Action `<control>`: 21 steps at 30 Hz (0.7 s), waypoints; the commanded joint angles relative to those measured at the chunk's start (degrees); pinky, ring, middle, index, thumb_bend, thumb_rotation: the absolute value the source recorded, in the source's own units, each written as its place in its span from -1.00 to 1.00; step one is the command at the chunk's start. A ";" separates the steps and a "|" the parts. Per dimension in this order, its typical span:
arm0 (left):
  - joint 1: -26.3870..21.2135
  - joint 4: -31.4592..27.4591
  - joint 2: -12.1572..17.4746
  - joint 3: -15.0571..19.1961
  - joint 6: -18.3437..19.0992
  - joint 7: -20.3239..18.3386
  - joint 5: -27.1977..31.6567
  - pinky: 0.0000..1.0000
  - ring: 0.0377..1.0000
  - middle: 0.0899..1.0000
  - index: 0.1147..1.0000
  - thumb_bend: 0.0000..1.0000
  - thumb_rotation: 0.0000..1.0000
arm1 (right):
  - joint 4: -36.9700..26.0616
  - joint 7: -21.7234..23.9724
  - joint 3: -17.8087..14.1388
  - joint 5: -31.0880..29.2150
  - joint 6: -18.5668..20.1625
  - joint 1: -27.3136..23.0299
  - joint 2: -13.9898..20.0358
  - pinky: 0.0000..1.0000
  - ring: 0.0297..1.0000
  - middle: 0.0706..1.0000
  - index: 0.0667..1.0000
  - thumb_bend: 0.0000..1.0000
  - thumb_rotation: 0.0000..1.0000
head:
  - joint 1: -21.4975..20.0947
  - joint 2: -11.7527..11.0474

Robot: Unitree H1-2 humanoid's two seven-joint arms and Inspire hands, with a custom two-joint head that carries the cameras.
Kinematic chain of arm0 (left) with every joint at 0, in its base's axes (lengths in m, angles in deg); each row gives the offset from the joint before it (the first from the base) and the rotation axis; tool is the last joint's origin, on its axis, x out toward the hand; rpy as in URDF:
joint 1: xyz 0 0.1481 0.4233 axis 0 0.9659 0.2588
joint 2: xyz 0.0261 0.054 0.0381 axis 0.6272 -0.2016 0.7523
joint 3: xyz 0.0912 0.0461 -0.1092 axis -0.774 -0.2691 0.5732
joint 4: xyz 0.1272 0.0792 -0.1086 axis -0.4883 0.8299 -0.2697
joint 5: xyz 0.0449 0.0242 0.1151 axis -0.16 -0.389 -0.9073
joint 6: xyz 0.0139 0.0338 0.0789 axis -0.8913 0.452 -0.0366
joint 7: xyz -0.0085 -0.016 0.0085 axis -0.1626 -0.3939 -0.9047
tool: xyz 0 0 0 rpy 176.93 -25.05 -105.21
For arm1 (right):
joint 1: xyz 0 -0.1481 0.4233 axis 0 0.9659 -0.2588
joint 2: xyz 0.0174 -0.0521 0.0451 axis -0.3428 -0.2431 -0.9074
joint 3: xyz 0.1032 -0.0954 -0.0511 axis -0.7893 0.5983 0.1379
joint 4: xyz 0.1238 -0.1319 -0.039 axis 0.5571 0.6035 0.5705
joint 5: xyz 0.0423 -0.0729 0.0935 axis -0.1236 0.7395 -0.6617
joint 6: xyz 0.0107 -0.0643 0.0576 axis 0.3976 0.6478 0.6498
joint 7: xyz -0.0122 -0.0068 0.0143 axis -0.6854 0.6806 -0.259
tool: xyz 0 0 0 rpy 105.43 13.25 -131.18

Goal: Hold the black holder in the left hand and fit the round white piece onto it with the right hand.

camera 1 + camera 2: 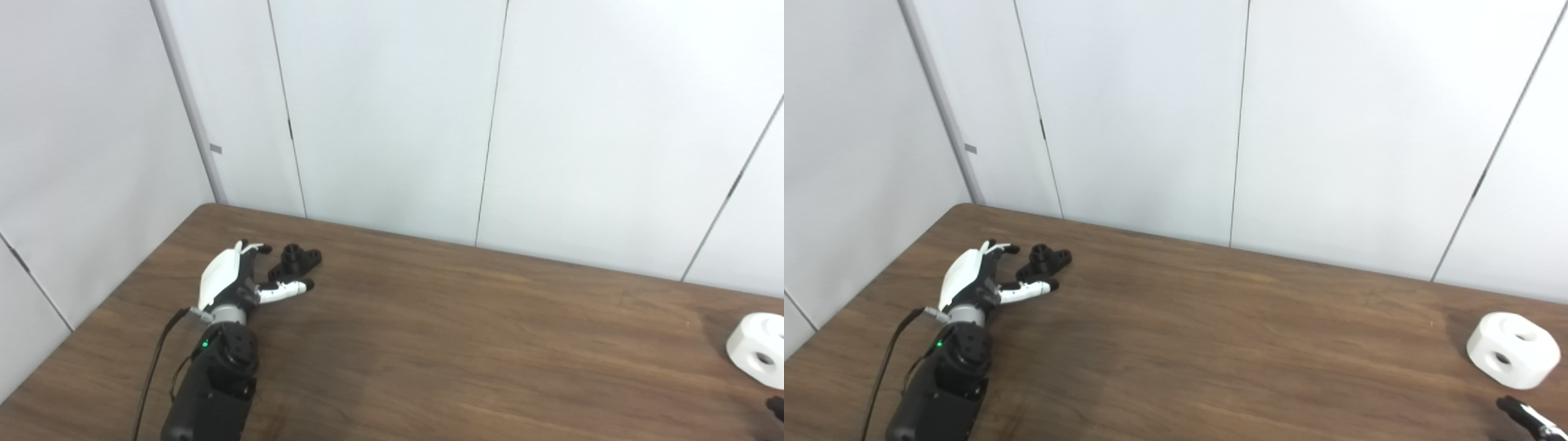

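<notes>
Black holder [295,260] lying flat, left robot hand [236,278] spread beside it, chunky round white piece [1513,349] with holes, right robot hand [1528,418] state unclear

Before me lies a dark brown wood-grain table [465,343], its surface matte with fine streaks running across. Behind its far edge stand pale grey-white wall panels [392,110], divided by thin dark vertical seams. A small grey tab [215,148] sits on the left corner strip.

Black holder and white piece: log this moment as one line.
left hand: open beside black holder | holder: on table | white piece: on table, untouched | right hand: fingertip only, state unclear
</notes>
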 commanded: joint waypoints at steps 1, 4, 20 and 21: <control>-3.01 0.77 2.80 -0.90 -0.39 1.17 -1.50 1.00 1.00 1.00 0.62 1.00 -0.28 | 3.39 -1.16 0.47 0.35 0.73 2.88 -1.46 0.81 0.85 0.82 0.64 0.88 0.20 | 0.14 0.04; -4.00 3.06 3.69 -1.86 -0.38 0.22 -2.55 1.00 1.00 1.00 0.64 1.00 -0.28 | 3.39 -1.20 0.42 0.52 0.62 3.03 -1.31 0.80 0.85 0.82 0.64 0.90 0.22 | 0.29 -0.02; -6.45 11.08 6.08 -4.65 -0.35 -0.11 -4.24 1.00 1.00 1.00 0.59 0.97 -0.44 | 2.95 -0.74 -0.33 -0.68 0.82 4.39 -0.58 0.78 0.83 0.81 0.65 0.94 0.22 | 0.72 0.34; -6.51 11.56 6.21 -4.75 -0.35 -0.17 -4.25 1.00 1.00 1.00 0.58 0.95 -0.46 | 2.62 -0.66 -0.36 -0.84 1.08 4.57 -0.51 0.78 0.83 0.81 0.65 0.94 0.22 | 0.71 0.42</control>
